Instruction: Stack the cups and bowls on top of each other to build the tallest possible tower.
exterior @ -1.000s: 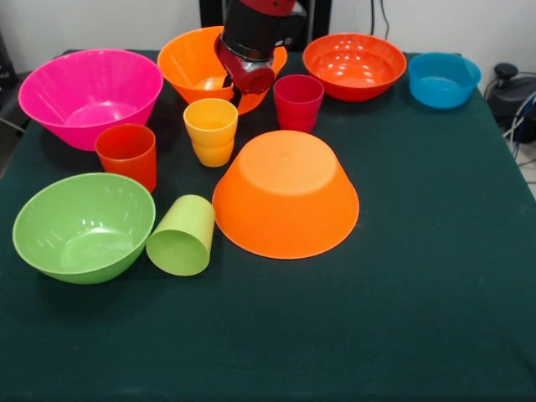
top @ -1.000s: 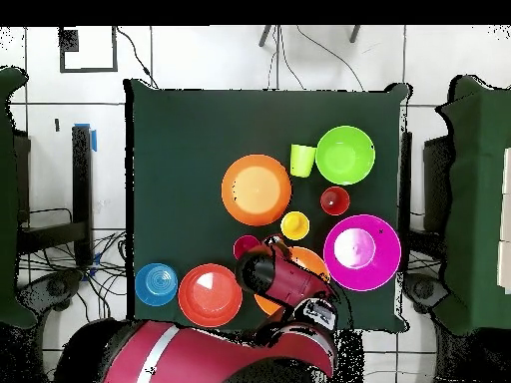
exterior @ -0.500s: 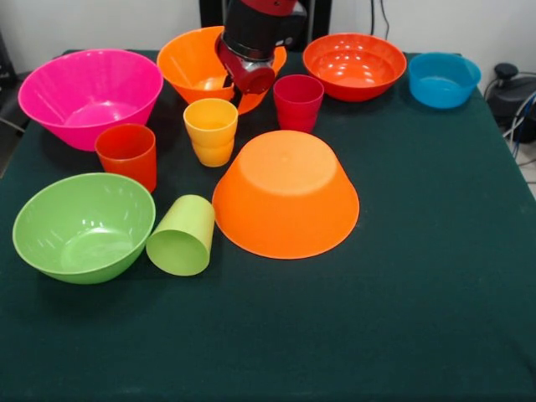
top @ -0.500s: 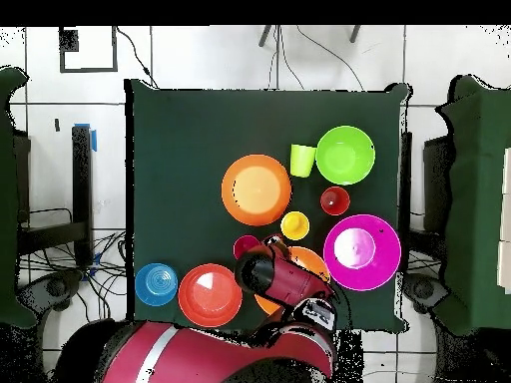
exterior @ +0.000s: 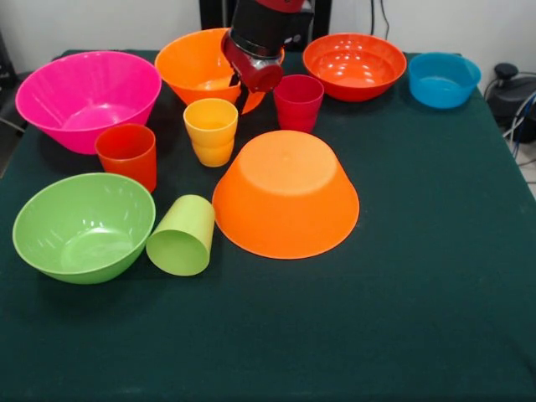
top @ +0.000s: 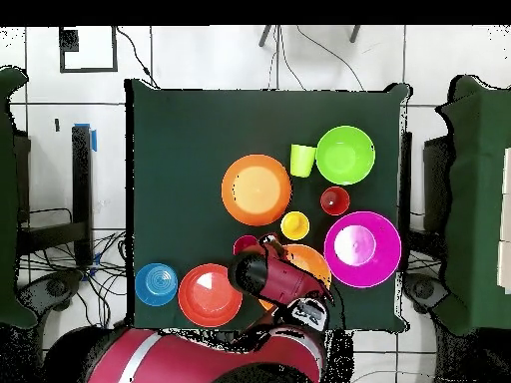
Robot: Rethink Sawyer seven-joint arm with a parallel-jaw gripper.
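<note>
My gripper (exterior: pixel 243 94) hangs from the red and black arm at the back of the table, its dark fingers shut on the near rim of an upright large orange bowl (exterior: pixel 191 65). This bowl sits beside the large pink bowl (exterior: pixel 84 92). A second large orange bowl (exterior: pixel 285 193) lies upside down mid-table. The magenta-red cup (exterior: pixel 297 100), yellow-orange cup (exterior: pixel 211 127) and red-orange cup (exterior: pixel 127 152) stand upright. On its side lies the lime green cup (exterior: pixel 180 236), next to the lime green bowl (exterior: pixel 79 224). In the overhead view the arm (top: pixel 269 274) covers part of the gripped bowl (top: pixel 311 261).
A round red-orange bowl (exterior: pixel 353 65) and a small blue bowl (exterior: pixel 444 79) stand along the back right. Black equipment and cables (exterior: pixel 511 88) sit just off the table's right edge. The dark green cloth (exterior: pixel 419 293) covers the table.
The arm has risen a little and shifted right. The gripped orange bowl has tipped and slid slightly left, and the pink bowl has moved slightly left with it.
</note>
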